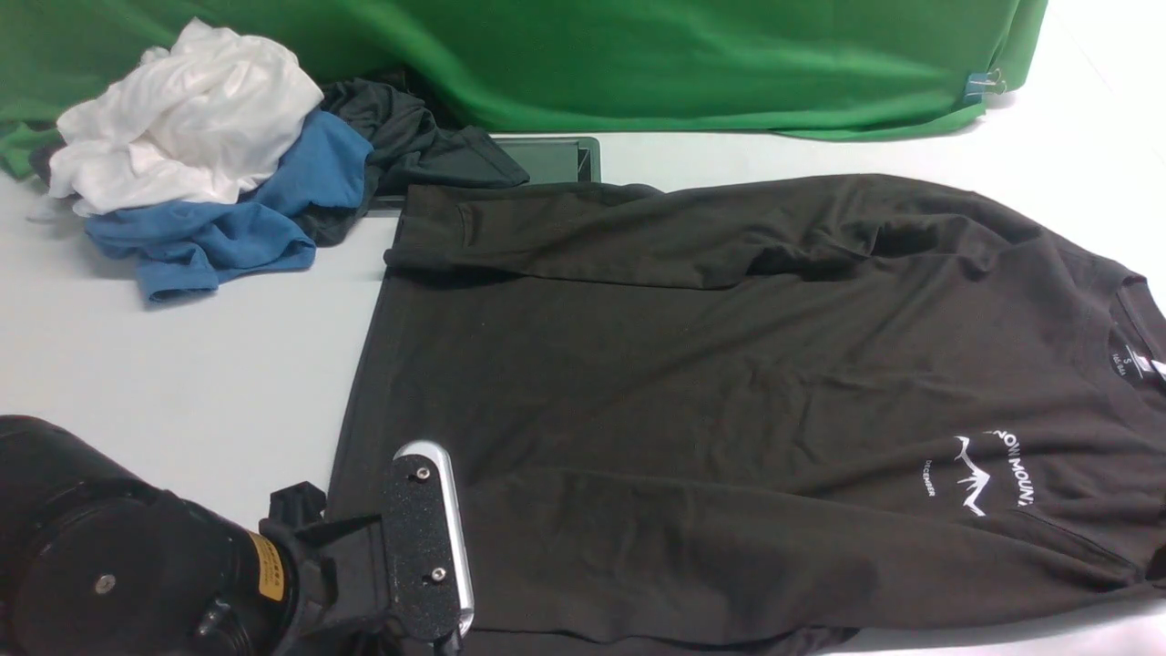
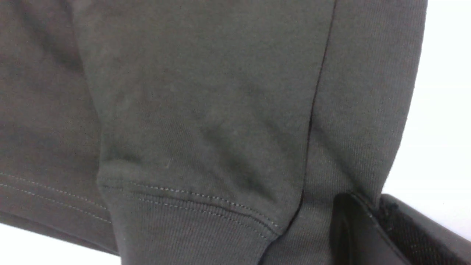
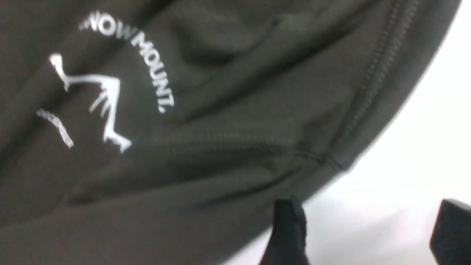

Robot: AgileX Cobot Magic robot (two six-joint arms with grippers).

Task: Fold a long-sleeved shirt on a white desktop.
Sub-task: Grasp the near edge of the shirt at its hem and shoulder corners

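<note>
Front view evenly lit, soft shadows in long-sleeved shirt point(image 1: 683, 364) folds, white desktop point(image 2: 441, 110) blown out in wrist views, right wrist view blurred, perhaps by motion.

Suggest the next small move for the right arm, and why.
Probably slide the right gripper onto the edge of the long-sleeved shirt near its logo and close. Its jaws stand open over bare white desktop just beside that edge, while the left gripper seems already pinched on fabric by the hem.

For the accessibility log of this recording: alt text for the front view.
A black long-sleeved shirt lies spread on the white desktop, collar to the right. The left gripper is at its near-left corner; crumpled garments pile far left before a green backdrop.
</note>
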